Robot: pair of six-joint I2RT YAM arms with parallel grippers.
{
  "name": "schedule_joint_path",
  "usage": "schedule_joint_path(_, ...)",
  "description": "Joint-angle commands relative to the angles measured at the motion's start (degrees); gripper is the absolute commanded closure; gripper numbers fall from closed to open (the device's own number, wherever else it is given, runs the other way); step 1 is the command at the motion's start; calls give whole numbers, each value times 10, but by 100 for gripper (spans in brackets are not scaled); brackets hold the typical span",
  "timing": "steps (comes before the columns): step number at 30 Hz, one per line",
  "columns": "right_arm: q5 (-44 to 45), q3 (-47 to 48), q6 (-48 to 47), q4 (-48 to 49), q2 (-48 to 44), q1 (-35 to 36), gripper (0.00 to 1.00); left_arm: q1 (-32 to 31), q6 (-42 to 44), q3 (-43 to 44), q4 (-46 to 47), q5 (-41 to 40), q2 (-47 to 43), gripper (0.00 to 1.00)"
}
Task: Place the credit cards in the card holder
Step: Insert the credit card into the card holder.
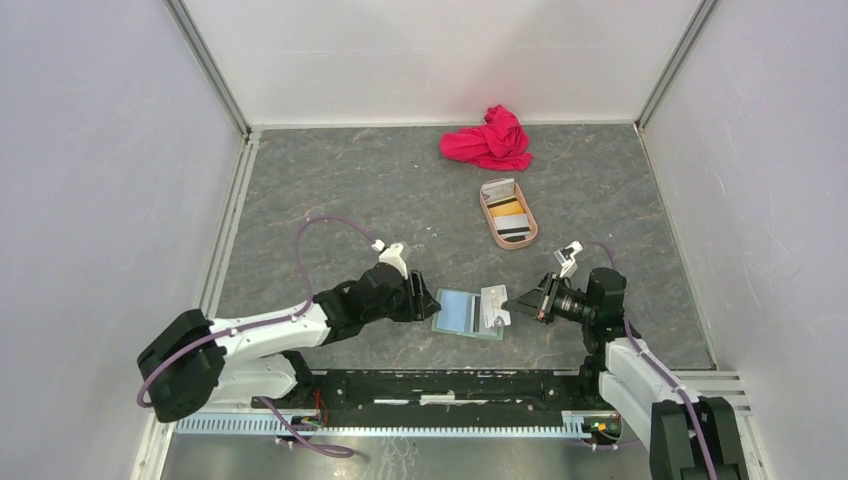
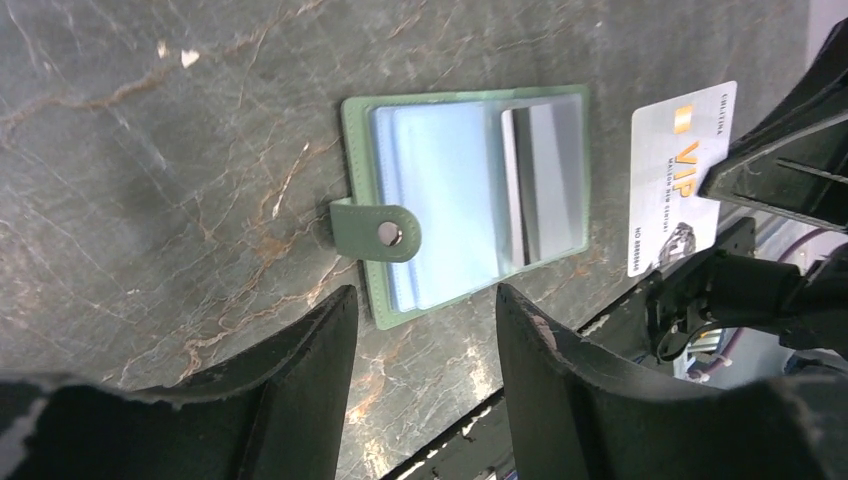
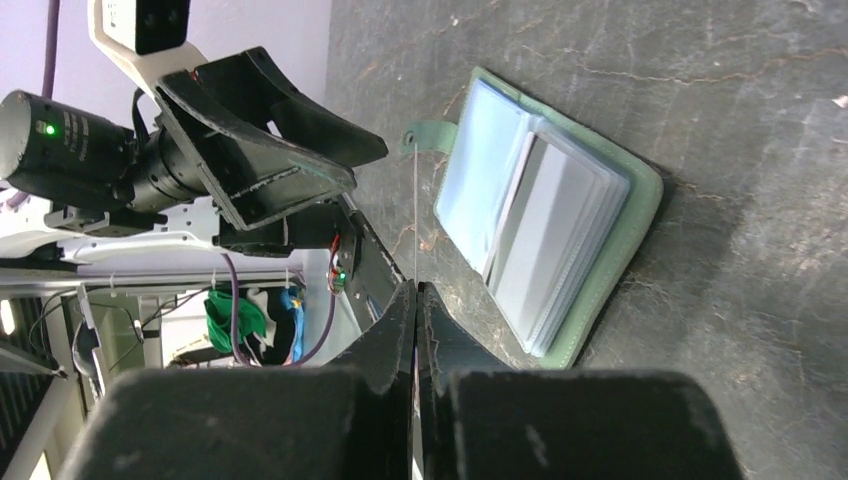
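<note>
The sage-green card holder (image 1: pixel 466 313) lies open on the table between the two arms, with its pale blue sleeves up and its snap tab (image 2: pixel 378 230) toward my left gripper. A grey card (image 2: pixel 545 180) sits in one sleeve. My right gripper (image 3: pixel 415 292) is shut on a white VIP credit card (image 2: pixel 680 175), held nearly flat just above the holder's right side (image 3: pixel 550 240). My left gripper (image 2: pixel 425 312) hovers low at the holder's tab edge, open with only bare table between its fingers. More credit cards (image 1: pixel 509 210) lie in the tray.
A pinkish-tan oval tray (image 1: pixel 487 215) stands behind the holder, toward the right. A crumpled red cloth (image 1: pixel 488 140) lies near the back wall. The black base rail (image 1: pixel 450 385) runs along the near edge, close to the holder.
</note>
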Motion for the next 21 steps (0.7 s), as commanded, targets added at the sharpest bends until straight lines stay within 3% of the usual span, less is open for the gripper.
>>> schedule_joint_path(1,19,8,-16,7,39,12,100,-10,-39,-7,50,-10,35,41)
schedule_joint_path(10,21,58,-93,-36,93,43,100,-15,-54,-21,102,2,73,43)
schedule_joint_path(16,-16,156,-164,-101,170,55,100,-17,-67,-22,104,0,89,48)
schedule_joint_path(21,-4,110,-125,-61,158,64,100,-23,-81,-25,98,-9,102,54)
